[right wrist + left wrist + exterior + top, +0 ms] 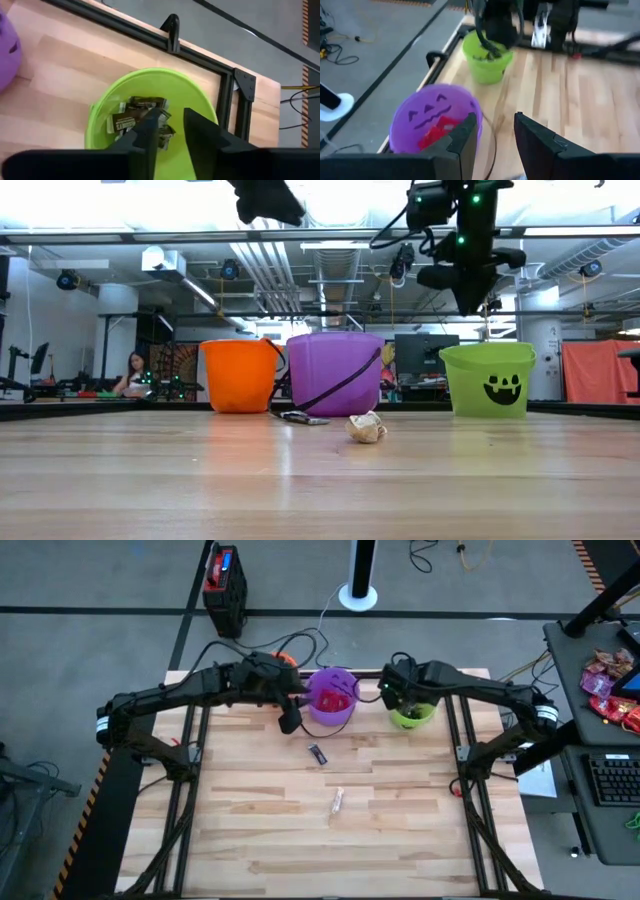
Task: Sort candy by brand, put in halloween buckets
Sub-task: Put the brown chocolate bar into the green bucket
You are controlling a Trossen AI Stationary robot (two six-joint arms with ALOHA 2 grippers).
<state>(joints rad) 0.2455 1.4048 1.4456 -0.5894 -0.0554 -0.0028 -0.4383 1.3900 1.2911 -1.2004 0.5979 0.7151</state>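
Three halloween buckets stand along the table's far edge: orange (238, 375), purple (335, 372) and lime green (488, 380). Red candy (437, 134) lies in the purple one, dark brown candy (137, 116) in the green one. Two pieces lie on the bare table: a dark one (317, 753) and a silver-white one (337, 801). My left gripper (495, 120) hangs open just near of the purple bucket's rim, with nothing between its fingers. My right gripper (172, 117) points down over the green bucket's mouth, open by a narrow gap, with nothing in it.
A black frame post (171, 30) and rail run along the table's far edge behind the green bucket. The purple bucket's thin handle (340, 385) hangs down its front. Off the table to the right stands a desk with a heap of red and pink bags (608, 685).
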